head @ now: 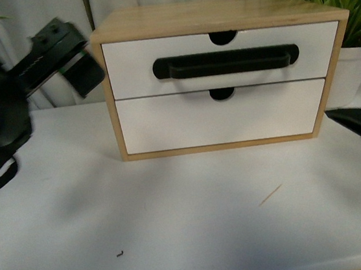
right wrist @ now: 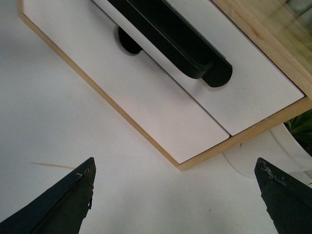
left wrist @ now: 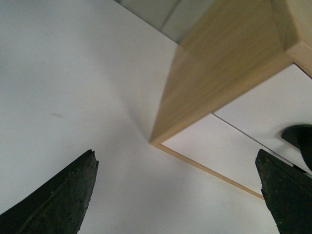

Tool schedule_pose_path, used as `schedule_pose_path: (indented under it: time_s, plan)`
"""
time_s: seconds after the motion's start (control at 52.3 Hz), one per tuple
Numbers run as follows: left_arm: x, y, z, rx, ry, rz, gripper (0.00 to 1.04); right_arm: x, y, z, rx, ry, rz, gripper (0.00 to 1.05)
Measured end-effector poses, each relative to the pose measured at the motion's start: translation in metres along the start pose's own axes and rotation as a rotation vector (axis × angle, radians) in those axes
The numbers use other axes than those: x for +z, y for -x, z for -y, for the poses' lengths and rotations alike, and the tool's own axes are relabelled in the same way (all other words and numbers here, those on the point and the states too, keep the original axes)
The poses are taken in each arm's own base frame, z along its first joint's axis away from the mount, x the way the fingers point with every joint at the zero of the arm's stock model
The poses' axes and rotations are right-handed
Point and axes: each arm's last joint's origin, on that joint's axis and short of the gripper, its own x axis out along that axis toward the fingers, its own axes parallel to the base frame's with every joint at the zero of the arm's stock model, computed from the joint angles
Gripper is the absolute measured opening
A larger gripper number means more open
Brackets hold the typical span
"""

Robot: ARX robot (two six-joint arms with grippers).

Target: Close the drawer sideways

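Drawer (head: 127, 69), seen flush in upper slot of cabinet (head: 219, 14) on desk (head: 178, 226); left jaws and right jaws spread wide, empty; cabinet may be shoved askew if its side is struck by left jaws.

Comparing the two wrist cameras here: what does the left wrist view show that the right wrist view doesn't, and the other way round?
Only the left wrist view: the cabinet's wooden side panel and its bottom corner on the table. Only the right wrist view: the right end of the black bar handle on the drawer, the half-round notch in the lower front, the white plant pot and a thin sliver lying on the table. Both: the white tabletop, white fronts in the wooden frame, and wide-open jaws, of the left gripper and right gripper respectively.
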Motion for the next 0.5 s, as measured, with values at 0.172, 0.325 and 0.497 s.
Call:
schedule_pose_path:
  time_s: [0.172,0.325,0.497]
  plan:
    - [-0.003,0.055,-0.04,0.111,-0.028,0.07,0.99,-0.014,0.051,-0.019,-0.018,-0.088,0.005,0.96]
    - [-0.012,0.104,-0.082,0.258,-0.027,0.111,0.99,-0.034,0.107,-0.044,-0.09,-0.216,0.007,0.96]
    - [-0.023,0.137,-0.116,0.41,-0.055,0.186,0.99,-0.051,0.147,-0.059,-0.228,-0.314,0.033,0.96]
